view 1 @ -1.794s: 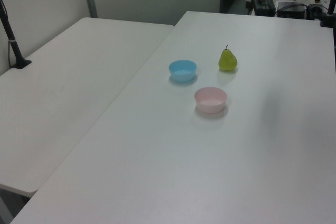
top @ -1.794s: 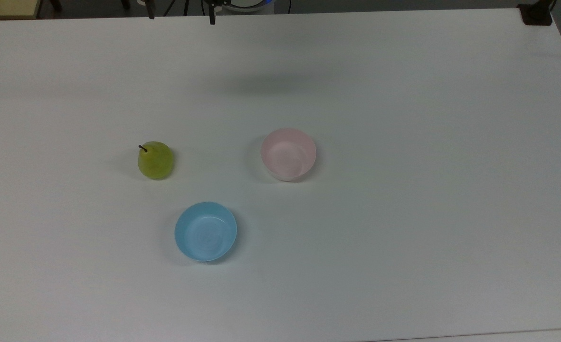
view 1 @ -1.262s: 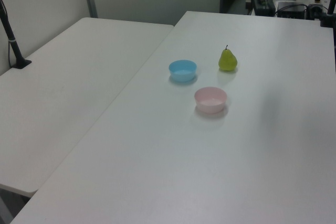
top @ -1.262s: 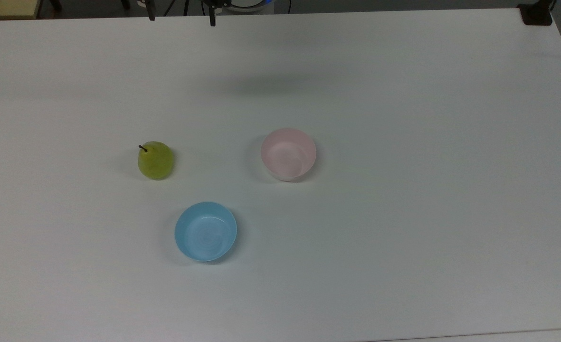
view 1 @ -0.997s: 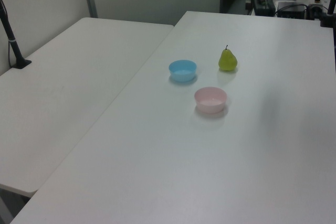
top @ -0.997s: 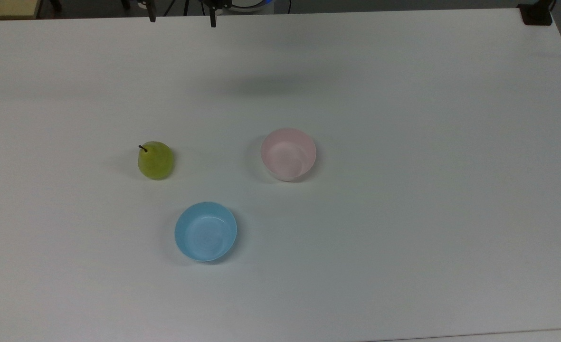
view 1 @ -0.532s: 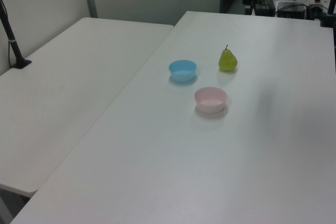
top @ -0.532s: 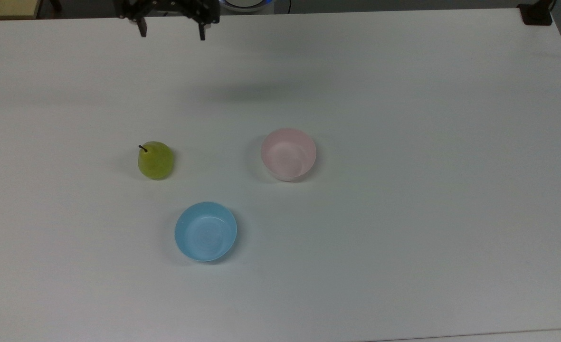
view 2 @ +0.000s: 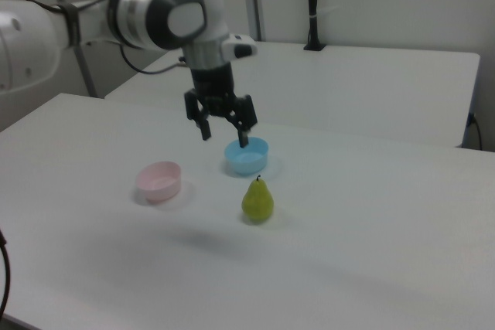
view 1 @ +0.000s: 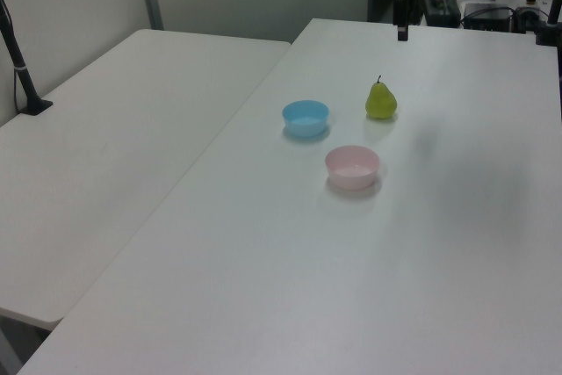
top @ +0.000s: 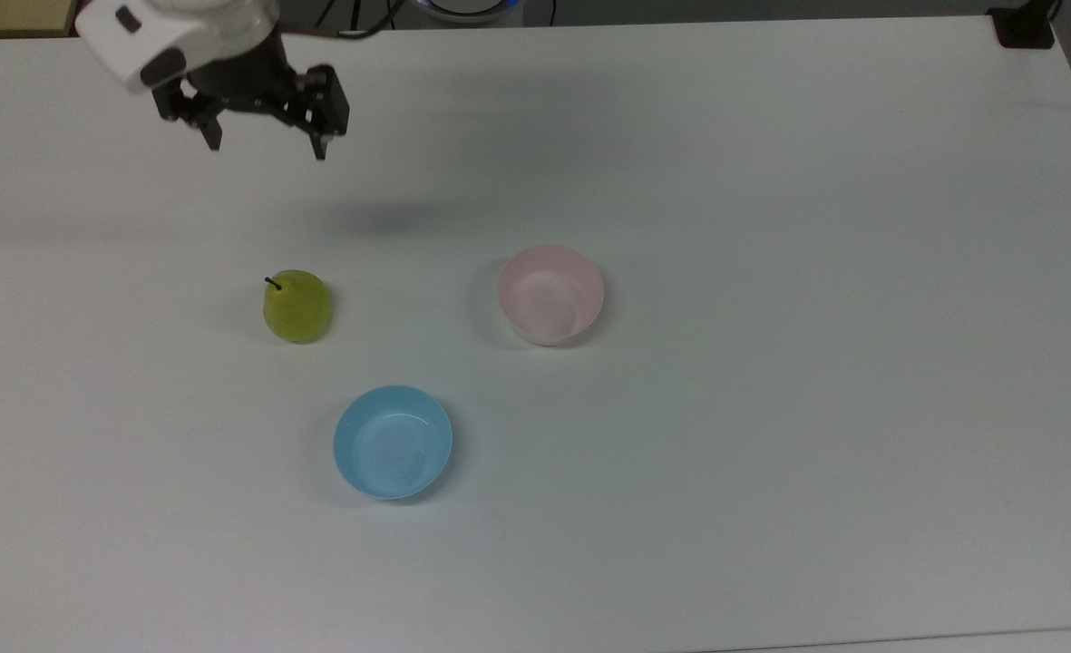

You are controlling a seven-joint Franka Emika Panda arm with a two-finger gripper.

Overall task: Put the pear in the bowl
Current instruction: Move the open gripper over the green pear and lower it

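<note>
- End effector (top: 267,150) is hanging in the air above the desk (top: 771,272) with its two black fingers spread wide and nothing between them; I'm seeing it well apart from everything on the desk.
- I'm watching the pear (top: 296,306) standing upright on the desk, stem up, below the end effector in the top view.
- I'm seeing the bowl (top: 550,294), the pale pink one, sitting empty toward the top view's right of the pear, clearly apart from it.
- I'm also picking out the light blue bowl (top: 393,442) resting near both, empty too.
- In the right view, the end effector (view 2: 224,137) is hovering above and behind the pear (view 2: 257,200).
</note>
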